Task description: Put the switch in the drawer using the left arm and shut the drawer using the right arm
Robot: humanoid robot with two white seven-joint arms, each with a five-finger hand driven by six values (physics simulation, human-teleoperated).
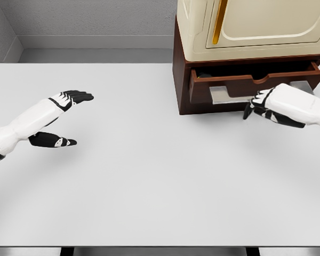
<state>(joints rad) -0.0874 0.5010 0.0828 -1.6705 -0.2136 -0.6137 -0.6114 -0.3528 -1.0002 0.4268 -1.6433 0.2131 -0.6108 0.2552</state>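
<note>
Switch: not plainly visible anywhere on the table; a dark shape (207, 74) showed inside the open drawer at its front left, possibly the switch, too shadowed to tell.
Left hand: the left hand (69, 109) hovered over the left part of the table, fingers stretched out flat and thumb spread below, holding nothing.
Right hand: the right hand (266, 105) sat at the drawer front, fingers loosely curled with the dark fingertips (249, 111) pointing left, just below the front panel; it gripped nothing that could be seen, and contact with the panel could not be confirmed.
Drawer: the dark brown wooden drawer (245, 85) stood pulled out of its dark brown cabinet base (180, 90), with a grey metal handle plate (226, 95) under the front panel.
Above: a cream box-shaped appliance with a yellow strip (240, 26) rested on the cabinet.
Surface: the wide white table (149, 181).
Handling, as a judgement: the drawer front looked stiff and smooth, likely sliding easily; a flat push on the middle of the panel should suit better than a pinch.
Stage, as a judgement: placing seemed done, closing remained.
</note>
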